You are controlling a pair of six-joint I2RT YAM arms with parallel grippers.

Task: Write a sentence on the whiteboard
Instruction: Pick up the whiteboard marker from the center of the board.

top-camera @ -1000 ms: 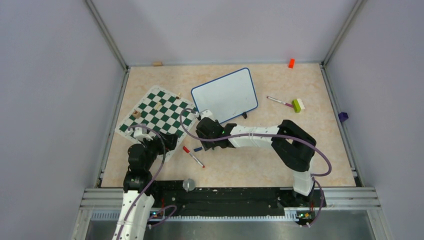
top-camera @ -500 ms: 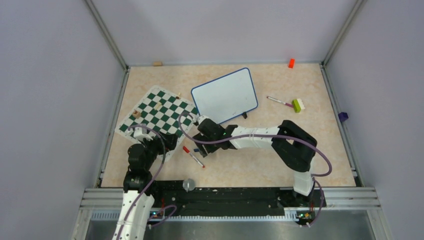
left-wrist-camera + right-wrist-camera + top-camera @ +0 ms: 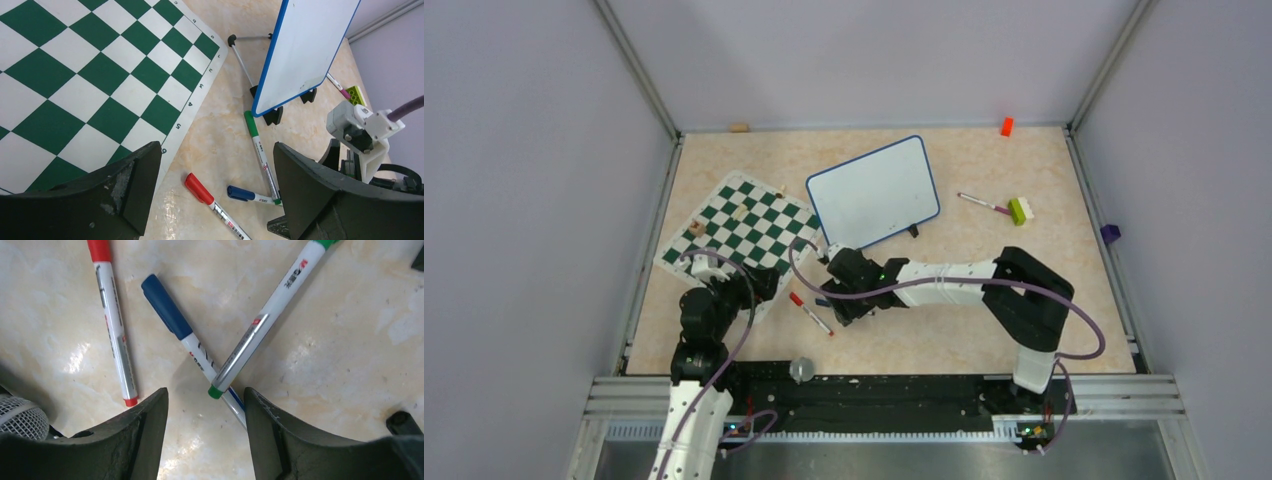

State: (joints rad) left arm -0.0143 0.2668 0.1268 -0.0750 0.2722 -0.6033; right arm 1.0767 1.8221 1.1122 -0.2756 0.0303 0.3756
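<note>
Right hand [image 3: 205, 405], released and empty, hovers astride the blue marker [image 3: 167, 312] crossed by a green marker [image 3: 270, 305], placed to pick a pen; blank whiteboard [image 3: 874, 190] stands just on the far side; left hand [image 3: 215, 155] likewise released.

Whiteboard [image 3: 874, 190] (blue frame) propped on blk feet; face blank.

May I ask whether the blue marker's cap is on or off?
On: the blue marker lies with its dark blue cap fitted over one end.

Lab: panelled robot cell [image 3: 524, 200], aluminium framing [image 3: 639, 75]
</note>
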